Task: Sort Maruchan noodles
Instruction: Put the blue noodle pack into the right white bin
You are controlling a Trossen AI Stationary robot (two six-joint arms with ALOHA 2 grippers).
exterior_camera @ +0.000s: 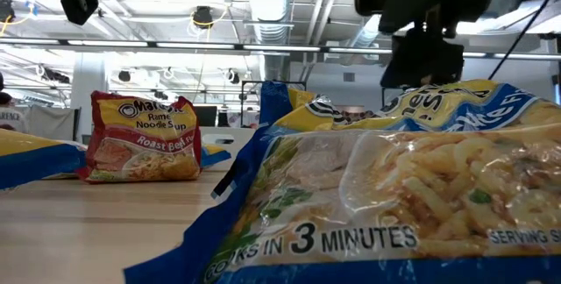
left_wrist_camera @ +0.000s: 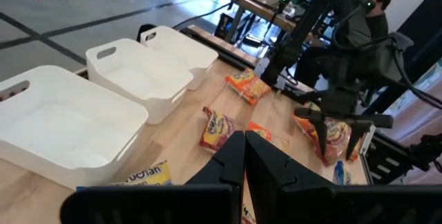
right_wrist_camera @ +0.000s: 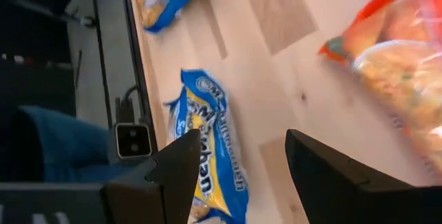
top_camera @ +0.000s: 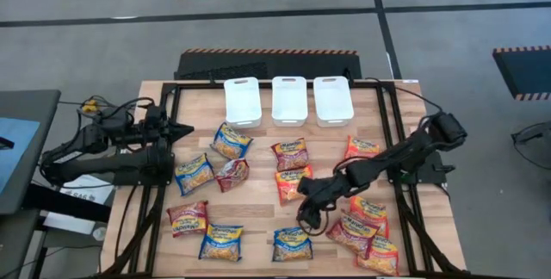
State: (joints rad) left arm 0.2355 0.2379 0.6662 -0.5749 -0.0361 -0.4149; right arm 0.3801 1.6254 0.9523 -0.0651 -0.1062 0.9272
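Several Maruchan noodle packets, blue, maroon and orange, lie flat on the wooden table (top_camera: 258, 206). My right gripper (top_camera: 304, 217) (right_wrist_camera: 242, 141) is open and slants down over the table's near middle. It hangs between an orange packet (top_camera: 294, 182) (right_wrist_camera: 394, 65) and a blue packet (top_camera: 293, 243) (right_wrist_camera: 210, 148) and touches neither. In the low view the blue packet (exterior_camera: 386, 196) fills the foreground, with a maroon packet (exterior_camera: 145, 139) farther back. My left gripper (top_camera: 186, 129) (left_wrist_camera: 244, 144) is shut and held high by the table's left edge.
Three white bins (top_camera: 242, 101) (top_camera: 288, 98) (top_camera: 332, 100) stand side by side at the far edge. Orange and maroon packets (top_camera: 366, 232) crowd the near right corner. Black frame rails (top_camera: 164, 184) run along the left and right sides. A person (left_wrist_camera: 376, 3) sits beyond the table.
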